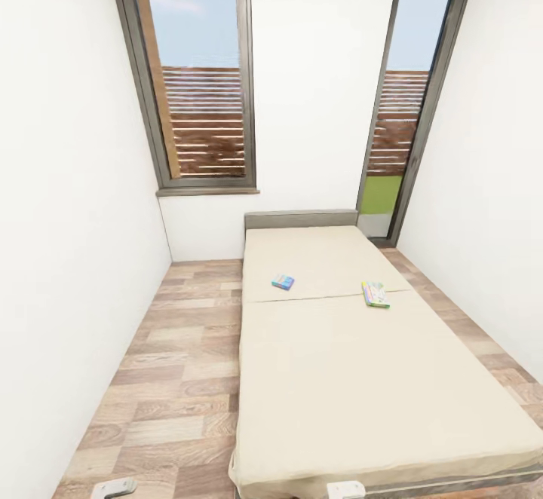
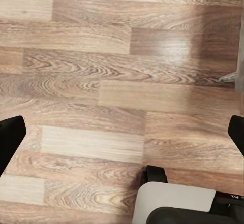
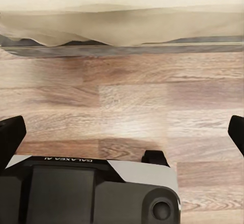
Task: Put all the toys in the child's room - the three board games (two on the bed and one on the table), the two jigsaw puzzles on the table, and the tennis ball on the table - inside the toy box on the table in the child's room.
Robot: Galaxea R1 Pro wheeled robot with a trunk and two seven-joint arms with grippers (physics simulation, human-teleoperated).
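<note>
The bed (image 1: 339,386) has a plain beige mattress and a short grey headboard (image 1: 300,218), and it reaches away from me in the head view. Two board games lie on it near the middle seam. The small blue one (image 1: 283,282) is toward the left. The green-edged multicolour one (image 1: 375,294) is toward the right. Both are far ahead of my arms. My left gripper (image 2: 122,137) hangs open over bare wood floor. My right gripper (image 3: 122,132) is also open and holds nothing, above the floor by the bed's foot edge (image 3: 122,28).
White walls close in on both sides. A tall window (image 1: 197,77) is at the back left and a narrow glass door (image 1: 407,99) at the back right. A strip of wood floor (image 1: 181,363) runs along the bed's left side, with a thinner one on its right.
</note>
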